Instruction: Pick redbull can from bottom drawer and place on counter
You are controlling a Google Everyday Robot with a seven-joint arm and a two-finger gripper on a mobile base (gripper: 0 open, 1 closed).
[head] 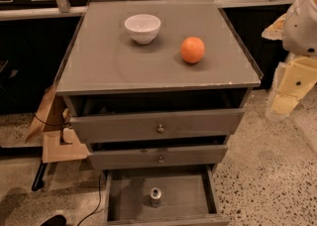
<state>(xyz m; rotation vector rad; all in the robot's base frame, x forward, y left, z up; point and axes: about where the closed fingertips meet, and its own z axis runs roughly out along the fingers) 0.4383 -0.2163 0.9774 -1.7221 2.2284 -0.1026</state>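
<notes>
Lowering straight onto the can [155,196], upright mid bottom drawer [131,195], seems best; the gripper [292,88] hangs right of the counter [109,66], and it is fully open.

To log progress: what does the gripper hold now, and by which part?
Nothing: the gripper is right of the cabinet, and the redbull can stands untouched in the bottom drawer.
</notes>
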